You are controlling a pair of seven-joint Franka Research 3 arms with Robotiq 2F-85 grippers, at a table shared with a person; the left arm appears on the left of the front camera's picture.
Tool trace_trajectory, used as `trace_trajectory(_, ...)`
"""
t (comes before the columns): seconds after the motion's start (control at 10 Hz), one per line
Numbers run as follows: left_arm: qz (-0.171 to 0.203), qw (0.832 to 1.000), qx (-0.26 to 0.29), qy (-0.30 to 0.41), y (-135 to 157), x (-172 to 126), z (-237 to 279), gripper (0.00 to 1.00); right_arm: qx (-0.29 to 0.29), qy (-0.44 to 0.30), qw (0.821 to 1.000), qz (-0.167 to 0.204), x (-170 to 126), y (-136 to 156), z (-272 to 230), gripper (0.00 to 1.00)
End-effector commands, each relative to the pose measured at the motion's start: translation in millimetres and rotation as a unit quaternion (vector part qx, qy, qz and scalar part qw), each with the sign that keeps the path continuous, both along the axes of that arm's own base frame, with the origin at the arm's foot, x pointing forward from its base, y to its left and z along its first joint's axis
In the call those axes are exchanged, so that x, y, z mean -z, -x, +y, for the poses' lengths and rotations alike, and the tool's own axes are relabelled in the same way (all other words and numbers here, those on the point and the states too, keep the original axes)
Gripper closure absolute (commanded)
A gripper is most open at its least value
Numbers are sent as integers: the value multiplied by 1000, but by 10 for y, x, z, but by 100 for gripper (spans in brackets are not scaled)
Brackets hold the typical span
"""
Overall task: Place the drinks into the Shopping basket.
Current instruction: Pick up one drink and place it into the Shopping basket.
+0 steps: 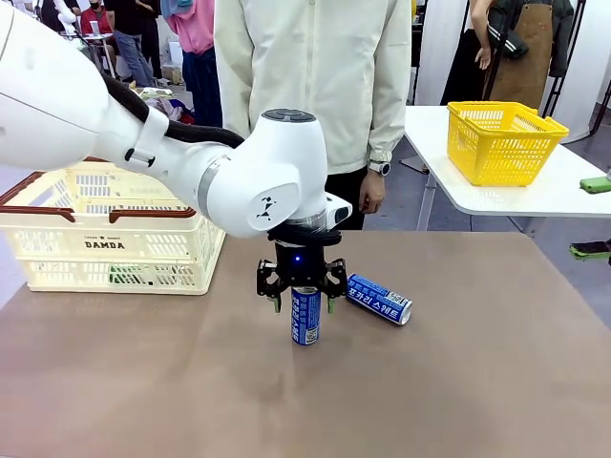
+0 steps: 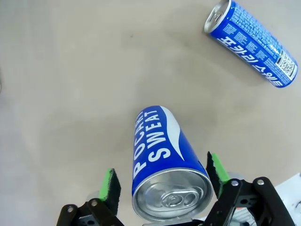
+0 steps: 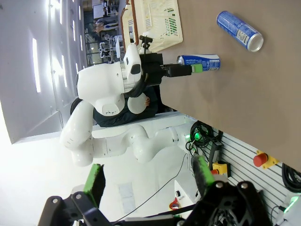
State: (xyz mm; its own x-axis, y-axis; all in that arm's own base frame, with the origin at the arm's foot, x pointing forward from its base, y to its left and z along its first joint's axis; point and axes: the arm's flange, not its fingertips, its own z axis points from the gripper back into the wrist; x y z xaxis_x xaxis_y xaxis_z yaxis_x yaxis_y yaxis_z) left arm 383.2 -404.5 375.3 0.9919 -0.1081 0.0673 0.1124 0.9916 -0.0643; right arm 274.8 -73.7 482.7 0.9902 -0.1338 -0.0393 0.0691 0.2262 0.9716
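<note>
Front view, frame centre: the left pincer [image 1: 305,303] points straight down with its jaws apart, straddling the upright blue can [image 1: 305,326]. In the left wrist view a gap shows between one green pad [image 2: 110,186] and the can wall, so it is not clamped. The second blue can [image 1: 379,299] lies on its side just right of the first, not touching it, on the brown desk [image 1: 458,382]. The Shopping basket [image 1: 57,258] sits at frame left, well apart from both cans. The right pincer [image 3: 148,176] has its jaws apart, far from the cans.

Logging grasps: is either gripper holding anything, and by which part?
Nothing held: left gripper, open, straddles the upright blue can near its top; right gripper empty.
</note>
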Motion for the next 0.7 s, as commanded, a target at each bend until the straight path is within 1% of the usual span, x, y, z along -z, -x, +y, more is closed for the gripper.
trace_trajectory(0.0,-16,1000,-11,-18,-2,-5,-7,94,-2,-4,1000,1,-43,-1,-7,0)
trace_trajectory(0.1,-14,1000,-10,-18,0,-8,-6,100,-2,-4,1000,1,-43,-1,-7,0)
trace_trajectory(0.6,-8,1000,-5,-18,20,3,-7,100,-2,-4,1000,1,-43,-1,-7,0)
